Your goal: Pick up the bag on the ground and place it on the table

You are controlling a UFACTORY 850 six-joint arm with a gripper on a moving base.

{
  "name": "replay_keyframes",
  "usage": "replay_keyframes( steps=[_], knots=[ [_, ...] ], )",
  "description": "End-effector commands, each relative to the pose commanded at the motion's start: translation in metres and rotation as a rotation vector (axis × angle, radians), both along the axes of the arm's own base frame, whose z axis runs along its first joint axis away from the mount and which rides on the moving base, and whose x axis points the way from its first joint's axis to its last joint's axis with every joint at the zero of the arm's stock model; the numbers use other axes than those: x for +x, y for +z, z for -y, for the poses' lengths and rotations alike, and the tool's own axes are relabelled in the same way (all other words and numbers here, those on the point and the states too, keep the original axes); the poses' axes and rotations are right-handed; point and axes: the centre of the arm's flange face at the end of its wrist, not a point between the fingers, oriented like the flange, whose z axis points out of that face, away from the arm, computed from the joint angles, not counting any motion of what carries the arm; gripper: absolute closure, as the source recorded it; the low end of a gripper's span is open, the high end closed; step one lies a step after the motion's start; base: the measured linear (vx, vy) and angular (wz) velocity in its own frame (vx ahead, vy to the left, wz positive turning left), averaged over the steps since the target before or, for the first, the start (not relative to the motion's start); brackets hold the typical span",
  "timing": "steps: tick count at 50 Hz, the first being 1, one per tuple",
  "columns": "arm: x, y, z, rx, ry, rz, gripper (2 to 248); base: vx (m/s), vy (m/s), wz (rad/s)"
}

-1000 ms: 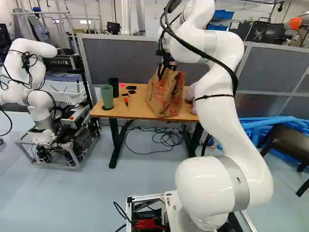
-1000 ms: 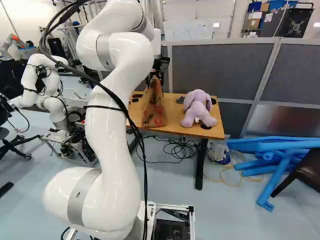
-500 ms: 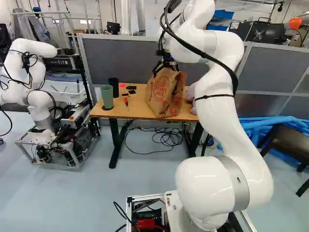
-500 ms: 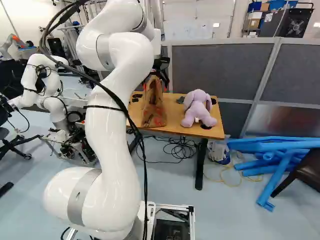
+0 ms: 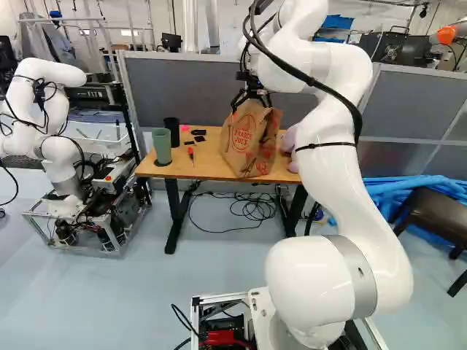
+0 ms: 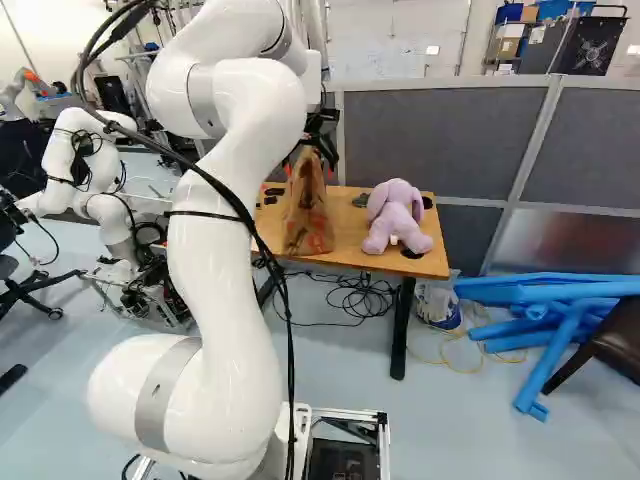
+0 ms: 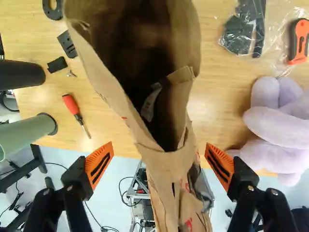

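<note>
The brown paper bag point(image 5: 250, 140) stands upright on the wooden table point(image 5: 204, 169). My gripper point(image 5: 252, 97) is right above the bag's top edge in the left base view. In the right base view the bag point(image 6: 307, 210) shows its narrow side, below the gripper point(image 6: 318, 140). From the wrist, the gripper point(image 7: 159, 162) is wide open, one orange pad on each side of the bag point(image 7: 169, 169), with gaps between pads and paper. The bag's mouth gapes, and something small and pale lies inside.
A purple plush toy point(image 6: 395, 217) sits beside the bag. Green cup point(image 5: 162, 146), black cup point(image 5: 171, 131) and red screwdriver point(image 7: 71, 104) share the table. Grey partitions point(image 6: 440, 130) rise behind. Another robot point(image 5: 55, 131) stands to the left; blue tubes point(image 6: 550, 310) lie on the right.
The gripper has opened and let go of the bag's top, then risen slightly. The bag's top has spread, and the bag stays standing on the table. The base has not moved.
</note>
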Motion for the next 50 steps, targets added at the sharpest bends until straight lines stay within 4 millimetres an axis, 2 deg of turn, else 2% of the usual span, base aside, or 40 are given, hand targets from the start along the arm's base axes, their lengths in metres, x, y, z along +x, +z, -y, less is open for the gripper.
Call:
replay_keyframes(
  steps=[28,50],
  knots=[
    [-0.021,0.043,-0.001,-0.002,0.0,0.048,3,0.0,0.0,0.0],
    [-0.047,0.077,-0.001,-0.002,0.002,0.05,3,0.0,0.0,0.0]
  ],
)
